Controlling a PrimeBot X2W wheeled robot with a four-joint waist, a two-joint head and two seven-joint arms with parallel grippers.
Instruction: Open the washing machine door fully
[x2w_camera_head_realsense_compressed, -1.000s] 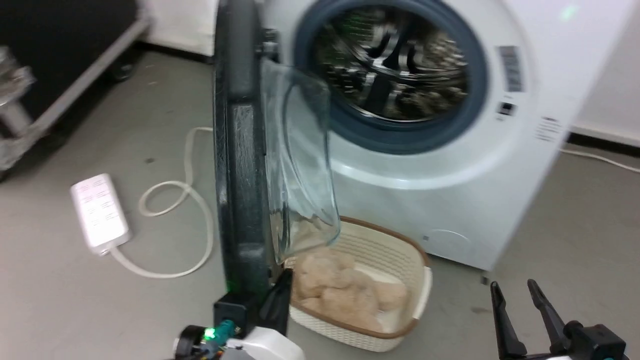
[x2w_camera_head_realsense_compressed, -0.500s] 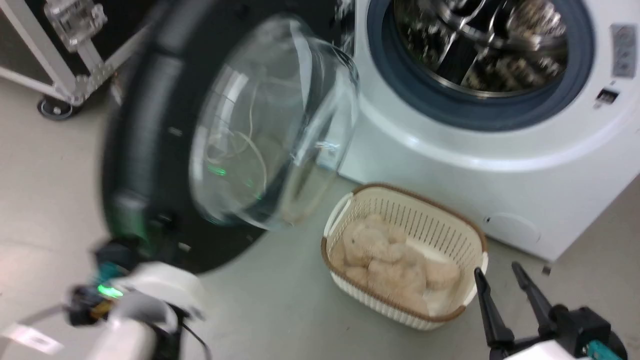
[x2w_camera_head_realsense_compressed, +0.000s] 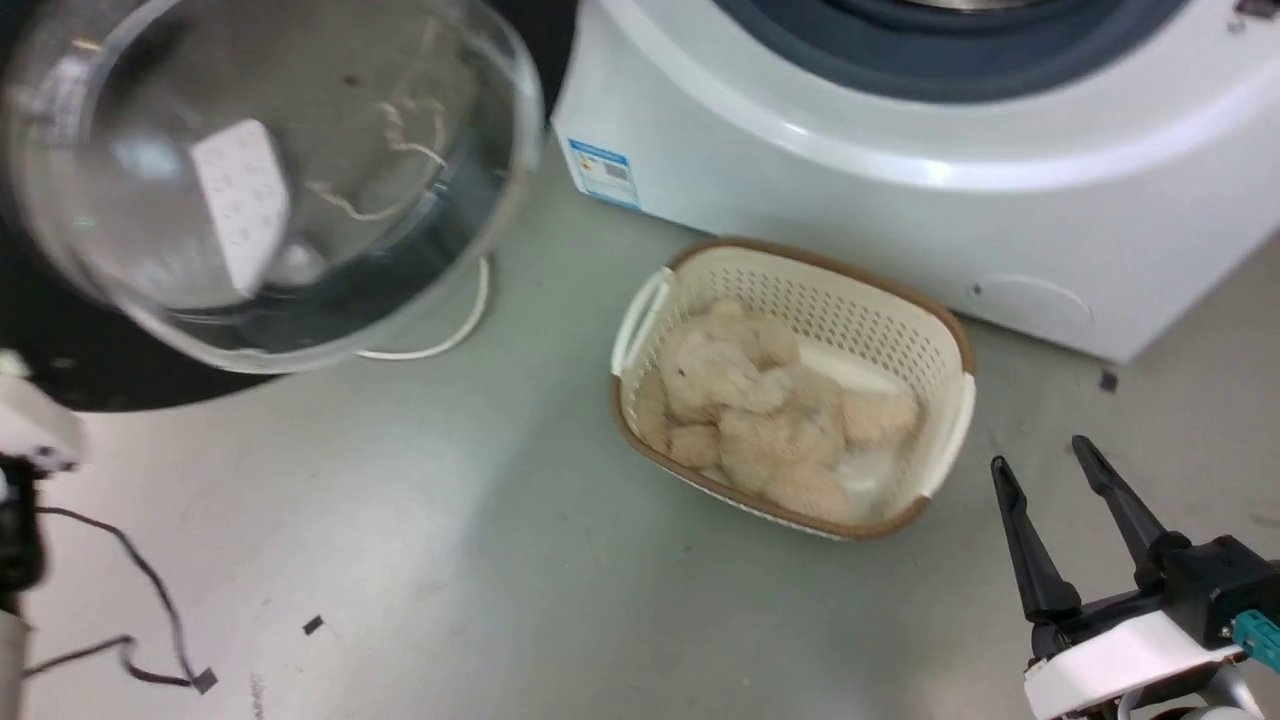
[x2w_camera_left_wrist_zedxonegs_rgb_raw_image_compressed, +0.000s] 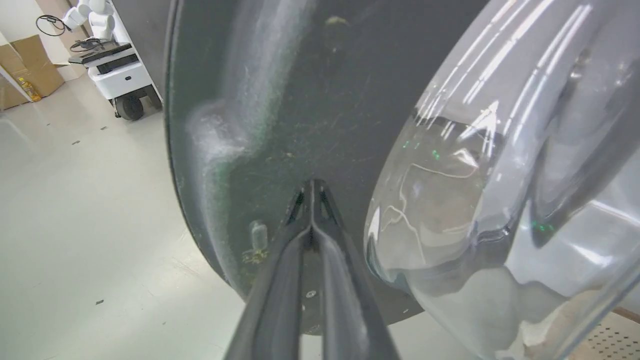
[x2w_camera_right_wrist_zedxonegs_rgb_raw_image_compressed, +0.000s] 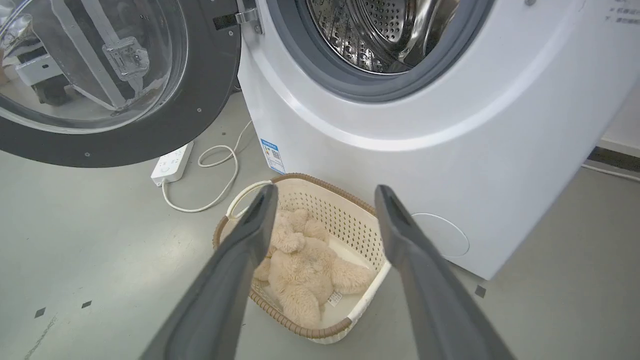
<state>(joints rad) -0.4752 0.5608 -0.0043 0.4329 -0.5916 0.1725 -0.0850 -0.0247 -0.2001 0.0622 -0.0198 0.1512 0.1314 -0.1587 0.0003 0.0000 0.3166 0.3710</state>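
well, the washing machine door (x2w_camera_head_realsense_compressed: 270, 190) hangs wide open off the left side of the white machine (x2w_camera_head_realsense_compressed: 900, 200), and the left gripper (x2w_camera_left_wrist_zedxonegs_rgb_raw_image_compressed: 311, 187) has its fingers pinched together on nothing, tips at the black inner rim just beside the glass bowl. right gripper (x2w_camera_head_realsense_compressed: 1040, 452) sits spread and empty at the near right, by the basket (x2w_camera_head_realsense_compressed: 958, 432). door looks stiff and fairly heavy, rim glossy and likely slippery, so pushing the rim out near its free edge seems safer than leaning on the glass.

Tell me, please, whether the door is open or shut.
Open, swung wide. The door stands out beside the machine on its hinge, and the drum is uncovered. Whether it is at its limit cannot be told.
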